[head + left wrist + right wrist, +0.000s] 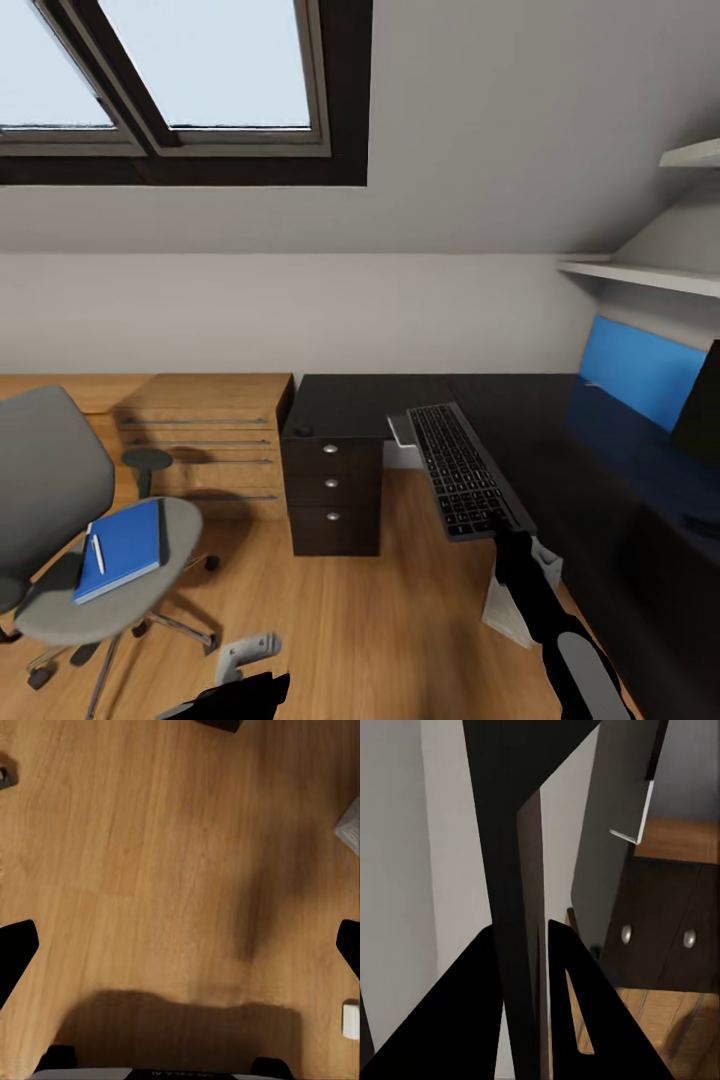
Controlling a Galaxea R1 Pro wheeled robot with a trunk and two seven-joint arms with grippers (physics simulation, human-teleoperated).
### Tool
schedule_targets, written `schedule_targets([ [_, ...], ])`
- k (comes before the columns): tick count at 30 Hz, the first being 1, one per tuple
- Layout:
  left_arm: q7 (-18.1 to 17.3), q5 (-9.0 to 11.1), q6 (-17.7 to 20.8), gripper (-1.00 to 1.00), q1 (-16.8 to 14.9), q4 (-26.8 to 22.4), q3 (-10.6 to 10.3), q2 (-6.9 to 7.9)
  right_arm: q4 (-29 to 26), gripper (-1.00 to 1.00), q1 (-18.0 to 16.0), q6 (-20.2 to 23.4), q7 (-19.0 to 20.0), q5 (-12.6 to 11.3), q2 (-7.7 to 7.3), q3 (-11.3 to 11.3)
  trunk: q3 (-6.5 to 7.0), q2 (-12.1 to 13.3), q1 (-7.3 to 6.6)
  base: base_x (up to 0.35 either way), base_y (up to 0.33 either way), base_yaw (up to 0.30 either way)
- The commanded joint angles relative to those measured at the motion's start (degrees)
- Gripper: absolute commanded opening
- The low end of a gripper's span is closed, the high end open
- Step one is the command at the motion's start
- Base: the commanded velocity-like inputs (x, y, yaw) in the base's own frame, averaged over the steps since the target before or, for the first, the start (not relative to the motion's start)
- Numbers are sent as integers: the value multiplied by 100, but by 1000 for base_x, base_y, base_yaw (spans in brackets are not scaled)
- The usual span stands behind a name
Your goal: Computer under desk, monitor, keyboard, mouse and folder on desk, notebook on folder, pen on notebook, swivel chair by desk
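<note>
My right gripper is shut on the near end of the grey keyboard, which hangs along the front edge of the black desk. The monitor stands on the desk at the far right. On the seat of the swivel chair, at left, lies the blue folder with the white pen on it. I cannot make out the notebook. A small dark lump on the desk's left corner may be the mouse. The light grey computer sits below the desk edge. My left gripper is open above the floor.
A black drawer unit with silver knobs stands under the desk's left end. A light wooden dresser lies beyond the chair. Wall shelves hang at the right. Wood floor spreads between chair and desk.
</note>
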Motion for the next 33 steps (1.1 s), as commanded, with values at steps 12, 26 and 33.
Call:
schedule_targets([
  [12, 74, 54, 13, 100, -1, -8, -12, -6, 17, -100, -3, 47, 16, -68, 6, -236, 210, 478, -267, -343, -67, 0],
  [26, 77, 47, 20, 100, -1, -8, -25, -9, 251, -100, -11, 44, -102, -68, 4, -431, 462, 1040, -575, -337, -158, 0],
  [33, 93, 37, 22, 100, -1, -8, -52, -9, 306, -100, -12, 44, -109, -68, -58, -484, 587, 1321, -729, -291, -231, 0],
])
